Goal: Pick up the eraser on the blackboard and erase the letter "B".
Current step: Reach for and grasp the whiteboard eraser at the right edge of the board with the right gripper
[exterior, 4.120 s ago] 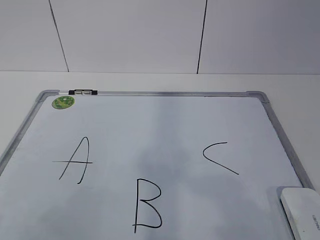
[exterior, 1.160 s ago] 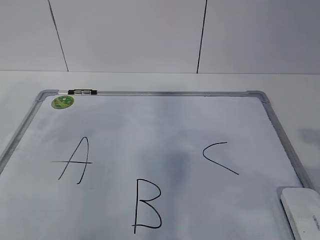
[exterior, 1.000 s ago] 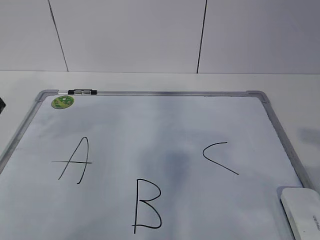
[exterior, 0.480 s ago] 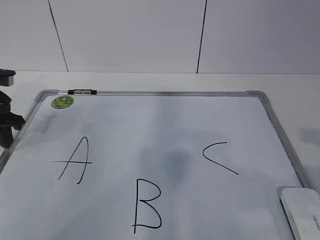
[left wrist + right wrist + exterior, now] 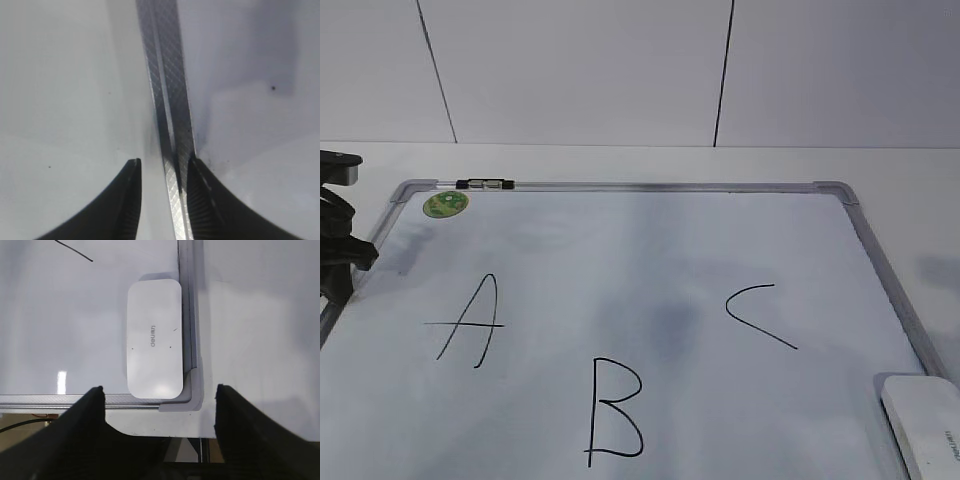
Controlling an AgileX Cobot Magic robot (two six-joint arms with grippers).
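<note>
Right wrist view is giving me what I need: the eraser (image 5: pixel 154 338) is lying flat in the centre of the frame, tucked into a corner of the blackboard (image 5: pixel 75 330), its right long side just beside the silver frame (image 5: pixel 186 315) and its lower end close to the bottom rail. Its long axis is running top to bottom in this frame. The right gripper (image 5: pixel 160 430) is showing as two dark fingers (image 5: pixel 87 420) at the lower left and lower right, spread wide apart with nothing between them, and the eraser is sitting above the gap, roughly centred between them. I am judging that the fingers are lining up to close across the short width, though the frame rail on the right side could crowd that finger.

In the exterior view the eraser (image 5: pixel 927 425) is sitting at the lower right edge of the frame, and the letter "B" (image 5: pixel 614 411) is at the lower centre, to its left, untouched. The right arm itself is not showing there.

The left gripper (image 5: pixel 161 172) is hanging over the board's frame (image 5: pixel 167 100) at the far left; its fingers are slightly parted, straddling the rail and gripping nothing. It is well apart from the eraser, so I am treating the right arm as the one for this pick.
</note>
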